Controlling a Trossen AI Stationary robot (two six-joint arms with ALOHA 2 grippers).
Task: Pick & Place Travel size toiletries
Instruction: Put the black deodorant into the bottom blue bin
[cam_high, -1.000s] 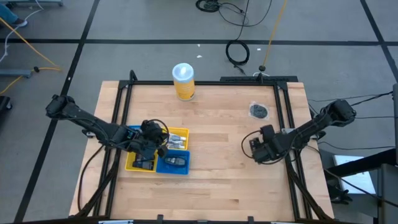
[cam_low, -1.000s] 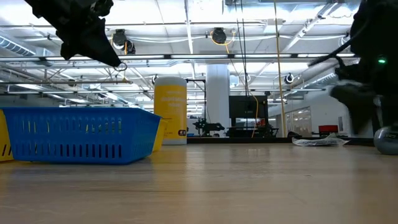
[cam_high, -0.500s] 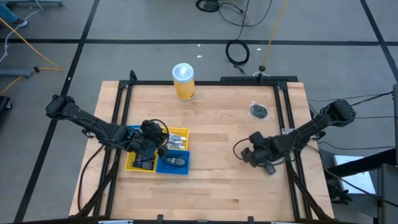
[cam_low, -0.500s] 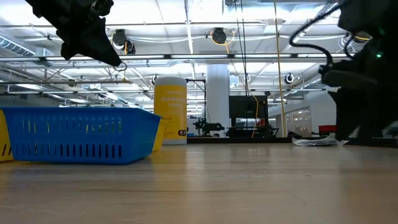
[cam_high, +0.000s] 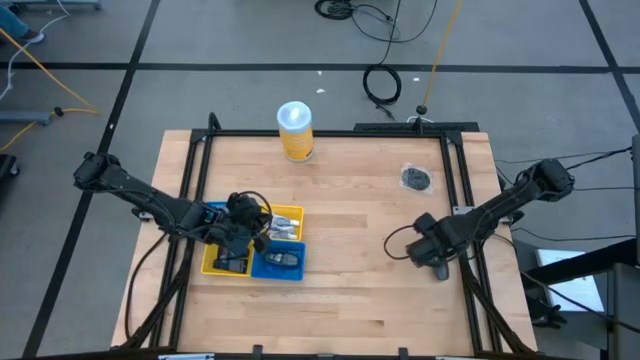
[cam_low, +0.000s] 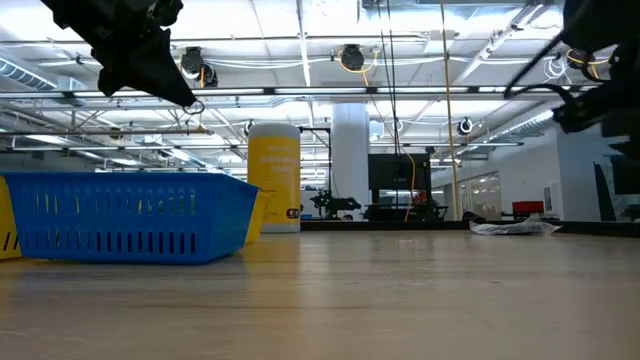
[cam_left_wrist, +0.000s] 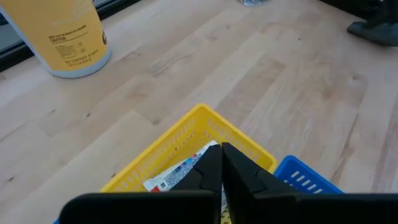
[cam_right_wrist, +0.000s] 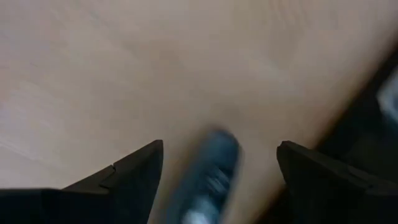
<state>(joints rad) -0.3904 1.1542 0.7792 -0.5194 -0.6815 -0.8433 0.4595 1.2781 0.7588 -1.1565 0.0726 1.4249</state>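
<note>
The right claw stands wide open over the wooden counter, a blurred dark toiletry between its fingers.

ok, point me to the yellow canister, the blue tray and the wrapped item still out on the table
yellow canister (cam_high: 295, 131), high view, on its white lid.
blue tray (cam_low: 130, 215), low view, on its slatted side wall.
wrapped toiletry (cam_high: 416, 178), high view, on its dark round middle.
</note>
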